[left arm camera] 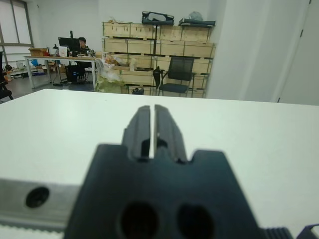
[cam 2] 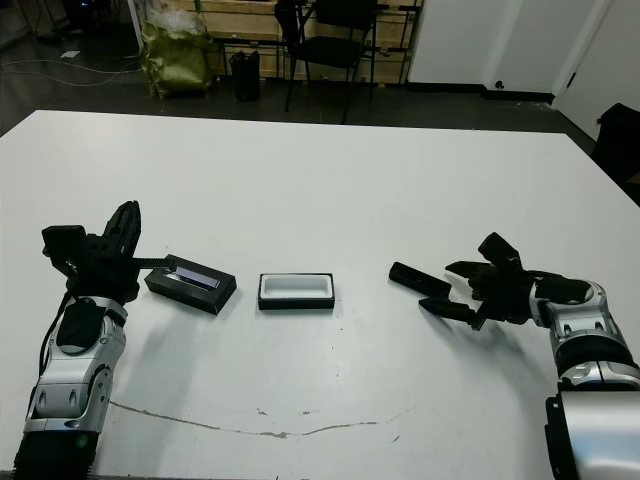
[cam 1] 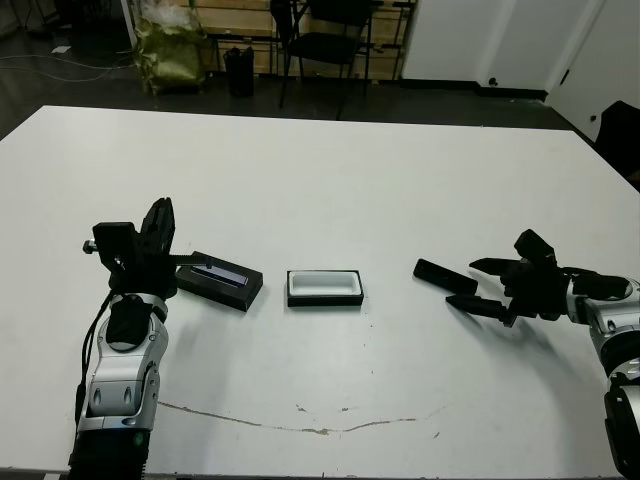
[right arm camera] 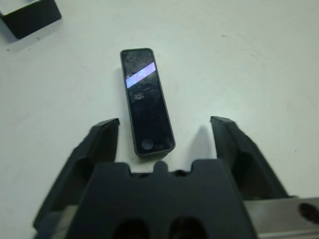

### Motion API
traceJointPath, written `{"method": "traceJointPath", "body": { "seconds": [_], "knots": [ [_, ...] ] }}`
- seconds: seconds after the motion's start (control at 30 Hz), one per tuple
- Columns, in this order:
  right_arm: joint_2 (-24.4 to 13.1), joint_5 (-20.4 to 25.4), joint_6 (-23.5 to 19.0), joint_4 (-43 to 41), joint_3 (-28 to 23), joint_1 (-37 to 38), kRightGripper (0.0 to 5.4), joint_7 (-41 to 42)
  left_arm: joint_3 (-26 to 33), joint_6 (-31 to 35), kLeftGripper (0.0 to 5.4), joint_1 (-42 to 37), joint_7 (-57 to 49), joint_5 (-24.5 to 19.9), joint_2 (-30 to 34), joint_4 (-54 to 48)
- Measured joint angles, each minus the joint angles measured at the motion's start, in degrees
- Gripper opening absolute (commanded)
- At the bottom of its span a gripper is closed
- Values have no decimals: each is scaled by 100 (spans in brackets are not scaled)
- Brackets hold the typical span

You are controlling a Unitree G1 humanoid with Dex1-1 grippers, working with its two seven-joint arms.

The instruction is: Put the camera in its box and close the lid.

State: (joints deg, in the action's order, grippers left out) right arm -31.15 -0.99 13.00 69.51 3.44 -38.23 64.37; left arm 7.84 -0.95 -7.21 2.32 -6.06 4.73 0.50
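A white table (cam 1: 330,180) fills the scene, with a robot arm at each side. Near the middle sits the box (cam 1: 324,288), a shallow black tray with white lining, open and empty. Just to its left, apart from it, lies the lid (cam 1: 220,280), a flat black cover with a pale stripe along its top.

To the right of the box, well apart from it, the camera (right arm camera: 146,102) lies flat on the table, a slim black bar with a bluish glint across its face. The right gripper (cam 1: 478,286) hangs low beside it with its two black fingers spread wide; in the right wrist view the near end of the camera lies between the fingers (right arm camera: 97,144) but is not touched by them. It looks lined up for a grasp along the bar's narrow sides (the easiest way to pinch something this thin).

The left gripper (left arm camera: 152,129) sits next to the lid, fingers pressed together and holding nothing, pointing across the table. It seems parked there so the lid is within reach once the camera is in the box.
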Motion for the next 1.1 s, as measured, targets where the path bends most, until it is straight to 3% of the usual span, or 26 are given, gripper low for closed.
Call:
{"method": "traceJointPath", "body": {
  "seconds": [0.37,0.47,0.73,1.1],
  "knots": [
    [5,-120,370,-59,90,89,106,-456,4,54,0,0,-1,1,0,0],
    [5,-179,446,-57,147,87,59,-680,5,56,0,0,-33,2,-2,-1],
    [-52,-355,621,-181,380,57,41,-720,3,64,0,0,-82,5,-4,-1],
    [-32,-233,501,-45,186,60,40,-1014,6,74,0,0,-79,78,1,-11]
  ]
}}
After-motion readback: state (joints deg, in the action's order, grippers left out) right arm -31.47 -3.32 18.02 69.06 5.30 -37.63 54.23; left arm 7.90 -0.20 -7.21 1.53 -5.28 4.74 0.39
